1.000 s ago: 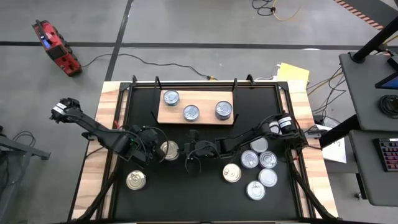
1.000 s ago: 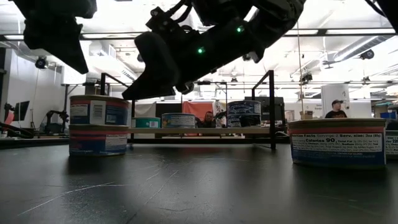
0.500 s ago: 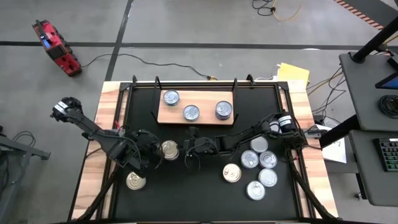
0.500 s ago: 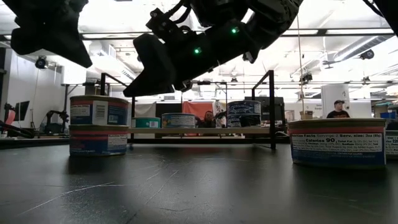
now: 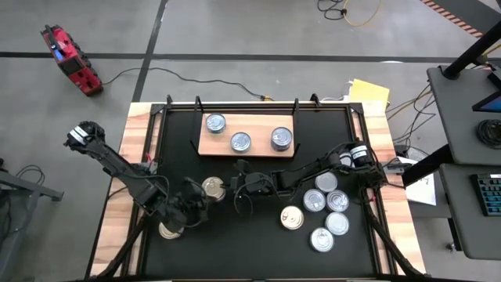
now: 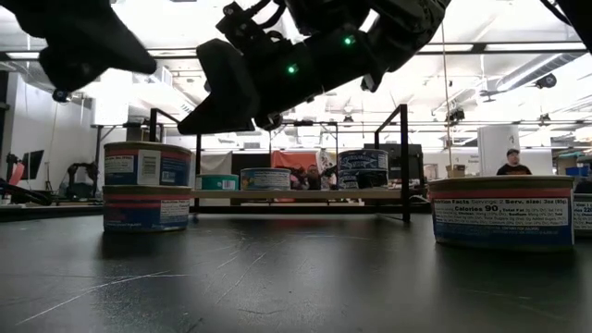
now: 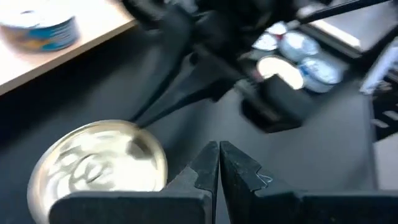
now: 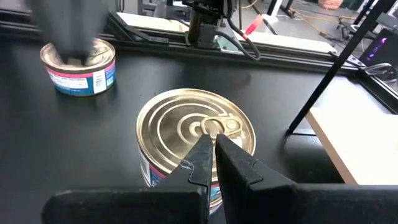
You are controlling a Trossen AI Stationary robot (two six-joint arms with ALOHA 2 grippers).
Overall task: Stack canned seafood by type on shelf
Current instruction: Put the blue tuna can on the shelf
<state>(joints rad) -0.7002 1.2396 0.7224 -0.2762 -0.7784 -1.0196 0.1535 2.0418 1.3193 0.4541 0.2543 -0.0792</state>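
Both pincers closed and empty over the black table, tins split between shelf and table.

The shelf lies at 12 o'clock on the table, carrying three silver tins. At 4 o'clock a cluster of loose tins sits on the table. A gold-topped stack stands near the centre, with a lone gold tin at 8 o'clock. The right pincer, fingers together, hangs just beside the stack at its 3 o'clock. The left pincer, fingers together, is at the stack's 6 o'clock.
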